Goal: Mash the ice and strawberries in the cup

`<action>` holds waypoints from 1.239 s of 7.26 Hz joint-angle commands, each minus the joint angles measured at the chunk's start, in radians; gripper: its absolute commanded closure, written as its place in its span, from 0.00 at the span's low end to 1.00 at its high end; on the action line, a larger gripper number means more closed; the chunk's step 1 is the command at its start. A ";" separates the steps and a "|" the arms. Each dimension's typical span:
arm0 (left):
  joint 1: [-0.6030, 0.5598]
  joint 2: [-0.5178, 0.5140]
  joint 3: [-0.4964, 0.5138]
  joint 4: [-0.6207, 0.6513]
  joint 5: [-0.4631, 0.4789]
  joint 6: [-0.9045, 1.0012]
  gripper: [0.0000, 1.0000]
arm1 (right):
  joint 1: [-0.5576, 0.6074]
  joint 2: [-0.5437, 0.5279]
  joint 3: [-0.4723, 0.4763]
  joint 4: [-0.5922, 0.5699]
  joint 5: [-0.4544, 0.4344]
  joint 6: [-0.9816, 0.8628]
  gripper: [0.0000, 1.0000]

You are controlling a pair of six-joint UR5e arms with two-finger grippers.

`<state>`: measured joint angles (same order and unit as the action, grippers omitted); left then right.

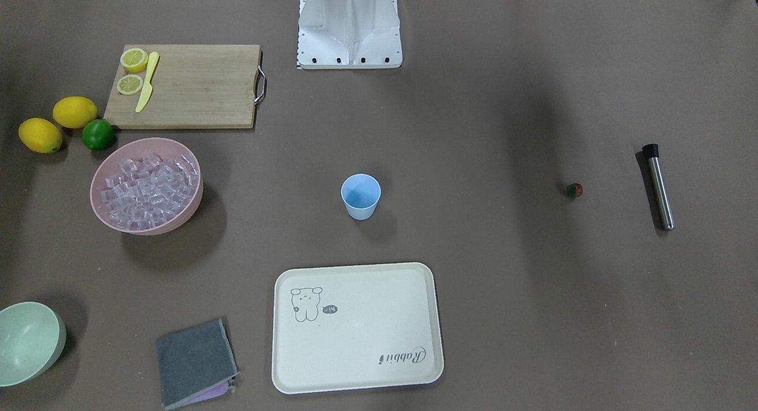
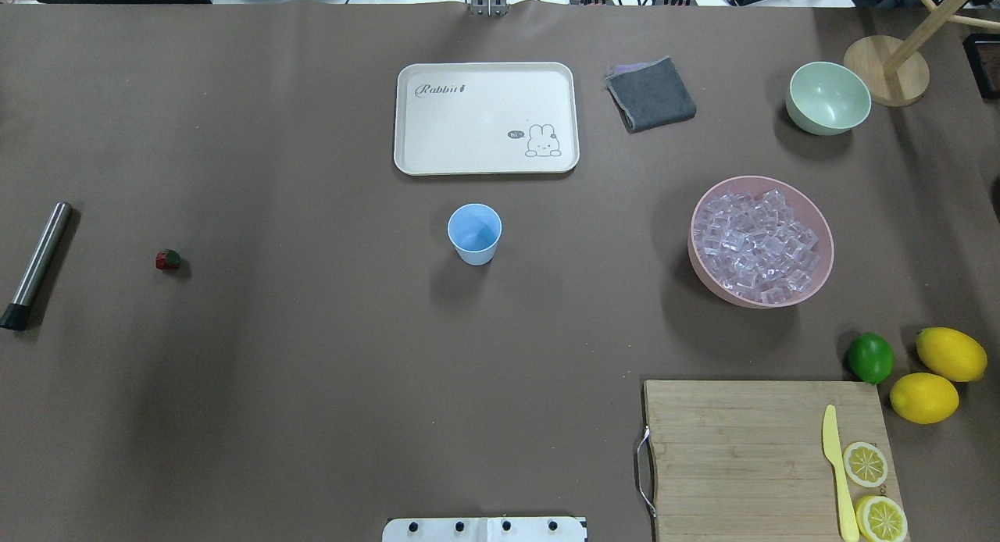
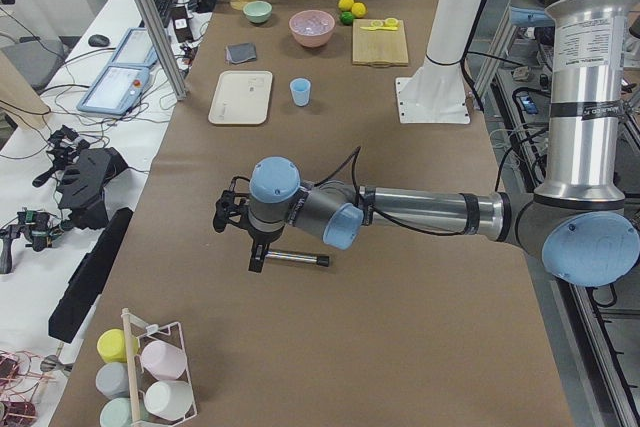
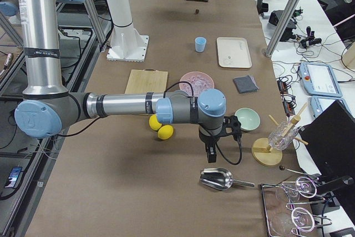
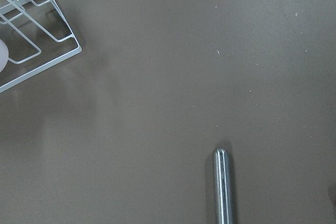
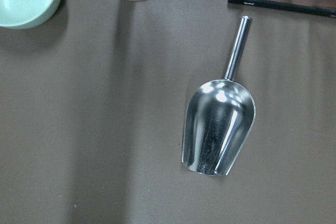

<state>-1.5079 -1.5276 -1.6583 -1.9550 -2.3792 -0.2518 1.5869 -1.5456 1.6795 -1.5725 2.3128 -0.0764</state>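
The light blue cup stands upright mid-table, and nothing shows inside it. The ice fills a pink bowl. The tiny red strawberry lies alone on the table near a steel muddler. My left gripper hangs over the muddler's end, seen only in the exterior left view. My right gripper hangs above a metal scoop, seen only in the exterior right view. I cannot tell whether either gripper is open or shut.
A cream tray, a grey cloth and a pale green bowl lie beyond the cup. A cutting board holds lemon slices and a yellow knife. Lemons and a lime lie beside it. A wire cup rack stands at the left end.
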 commanded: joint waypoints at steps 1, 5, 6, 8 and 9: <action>0.000 0.001 0.002 -0.001 0.000 -0.001 0.03 | -0.129 0.030 0.074 0.014 -0.006 0.015 0.02; 0.000 0.009 -0.006 -0.002 0.000 -0.001 0.03 | -0.368 0.165 0.106 0.137 -0.006 0.014 0.01; 0.000 0.010 -0.005 -0.002 0.000 0.000 0.03 | -0.443 0.229 0.095 0.144 -0.025 0.021 0.01; 0.000 0.007 -0.008 -0.002 0.000 -0.001 0.03 | -0.569 0.277 0.097 0.149 -0.119 0.056 0.01; 0.000 0.007 -0.009 -0.002 -0.001 -0.001 0.03 | -0.650 0.321 0.085 0.147 -0.198 0.070 0.01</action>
<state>-1.5079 -1.5192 -1.6657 -1.9574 -2.3795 -0.2526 1.0310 -1.2730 1.7739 -1.4256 2.1978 -0.0271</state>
